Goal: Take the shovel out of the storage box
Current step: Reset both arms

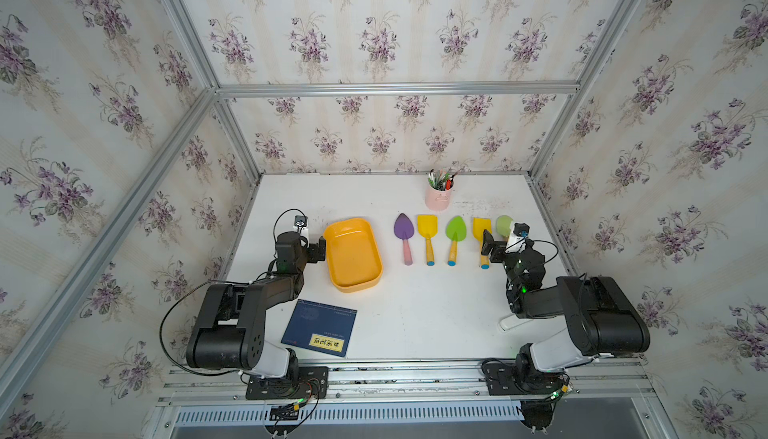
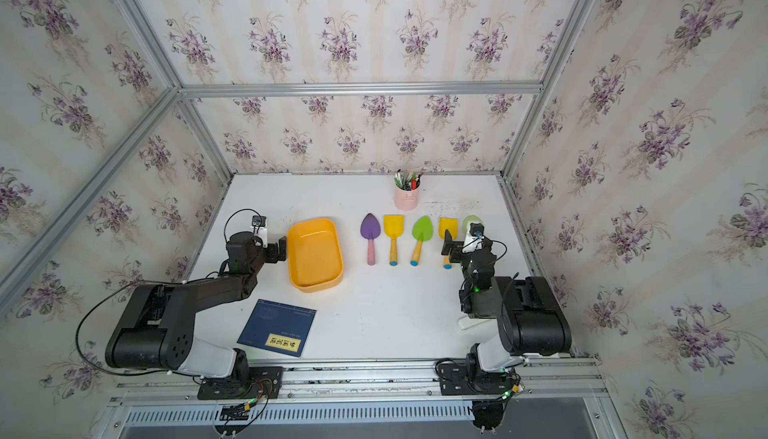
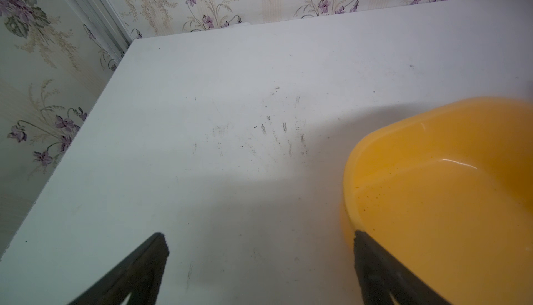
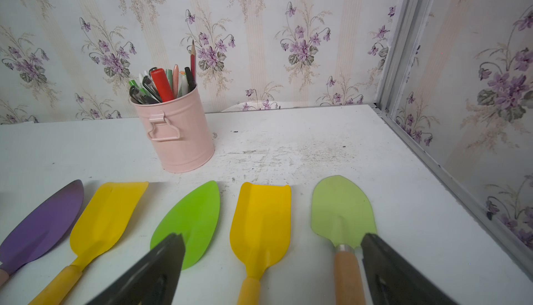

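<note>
On the white table (image 1: 415, 312) the storage box (image 1: 353, 256) is empty; five shovels (image 1: 456, 229) lie in a row beside it. My left gripper (image 1: 319, 249) stands wide by the box, my right gripper (image 1: 492, 246) wide above the farthest shovels, holding nothing. I should rise straight, I think, not dragging handles.

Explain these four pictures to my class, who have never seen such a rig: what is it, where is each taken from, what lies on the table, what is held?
These are two black robot arms with two-fingered grippers. Both top views look down on the whole white table; each wrist picture looks out from one arm's wrist. On the table lie a shallow yellow-orange plastic storage box, empty, a row of five coloured toy shovels beside it, a pink pen cup and a blue book. The left gripper and right gripper are open, holding nothing.
</note>
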